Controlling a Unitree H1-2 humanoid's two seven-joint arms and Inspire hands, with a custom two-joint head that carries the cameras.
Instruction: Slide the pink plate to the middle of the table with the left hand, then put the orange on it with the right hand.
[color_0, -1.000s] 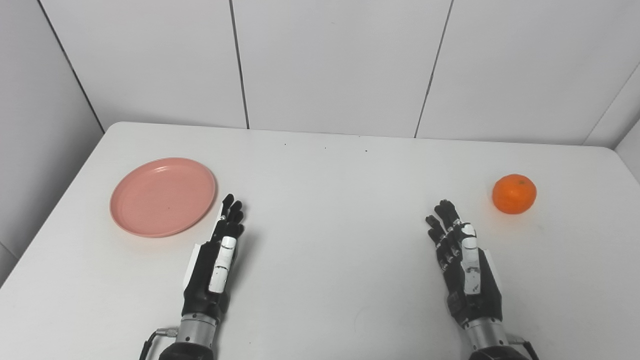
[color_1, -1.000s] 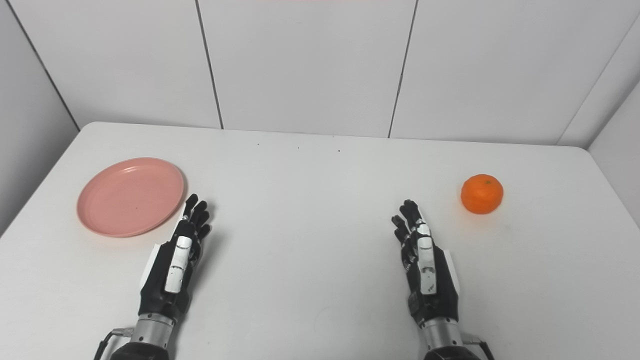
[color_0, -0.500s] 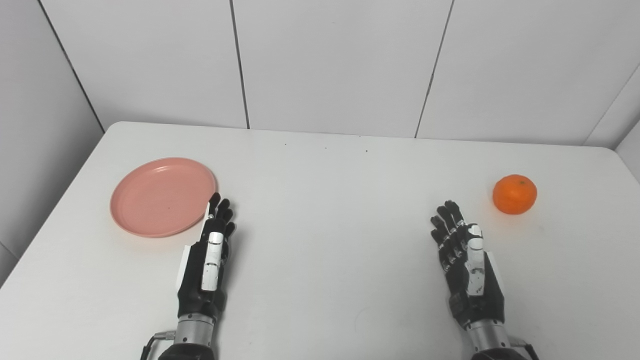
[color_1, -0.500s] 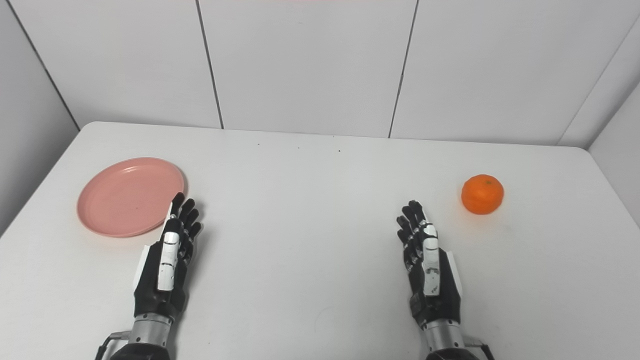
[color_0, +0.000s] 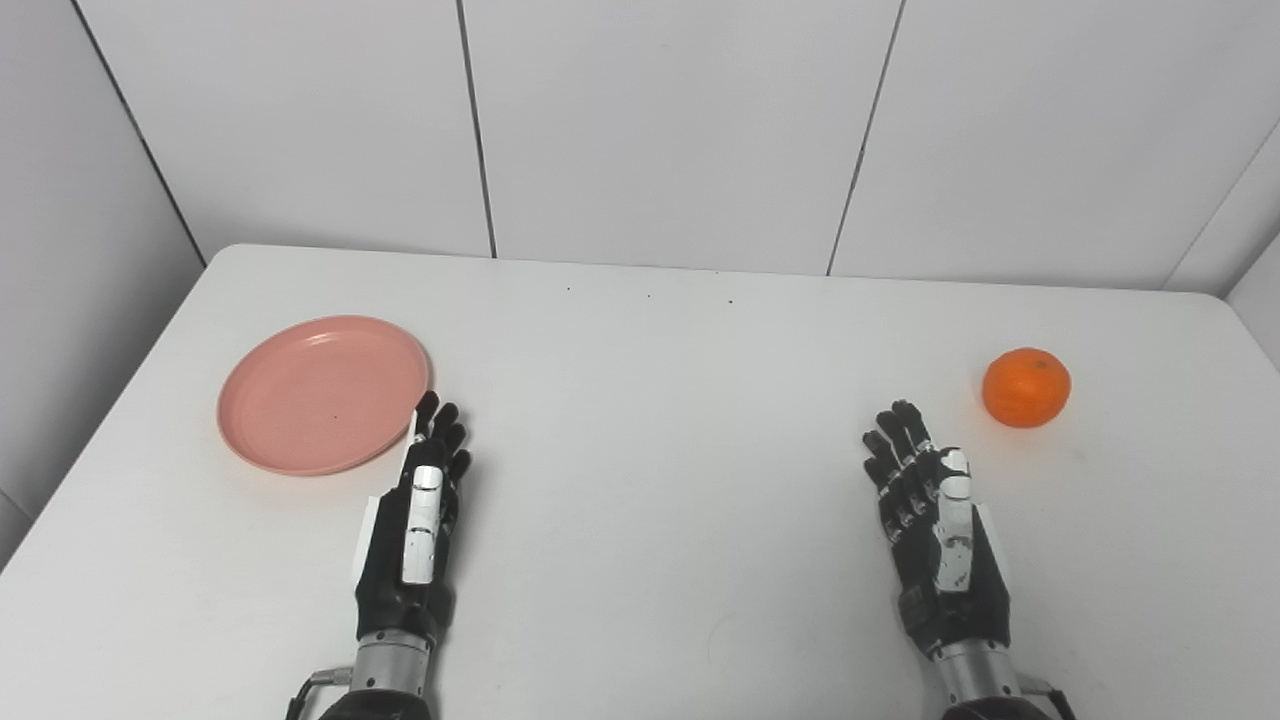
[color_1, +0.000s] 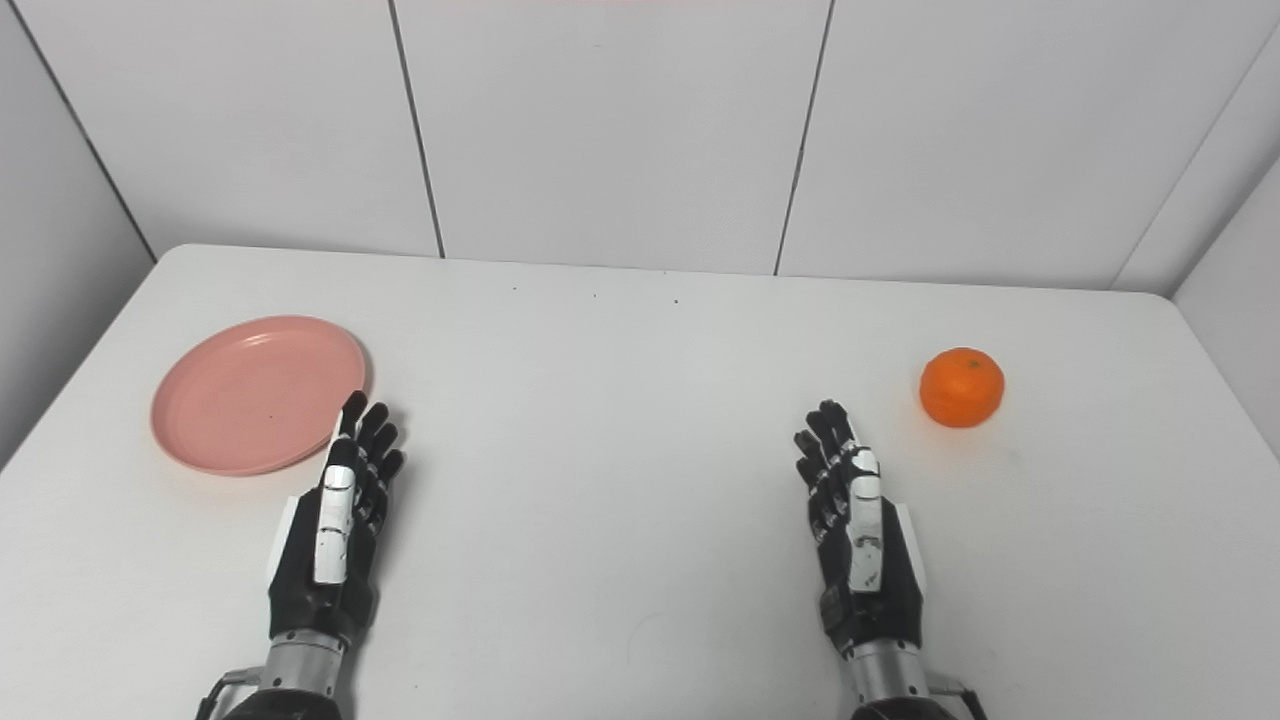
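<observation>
A round pink plate (color_0: 322, 394) lies flat on the left side of the white table (color_0: 660, 420). An orange (color_0: 1026, 387) sits on the right side. My left hand (color_0: 415, 524) is open and empty, fingers stretched forward, with the fingertips next to the plate's right rim; I cannot tell if they touch it. My right hand (color_0: 933, 529) is open and empty, a hand's width to the near left of the orange. The same scene shows in the right eye view, with the plate (color_1: 257, 393) and the orange (color_1: 961, 386).
White panelled walls close the table at the back and on both sides. The table's left edge (color_0: 110, 400) runs close to the plate. A few small dark specks (color_0: 648, 295) mark the far table top.
My left hand has moved left and a little back, so its fingertips now sit by the plate's right rim. My right hand has barely moved. Plate and orange have not moved.
</observation>
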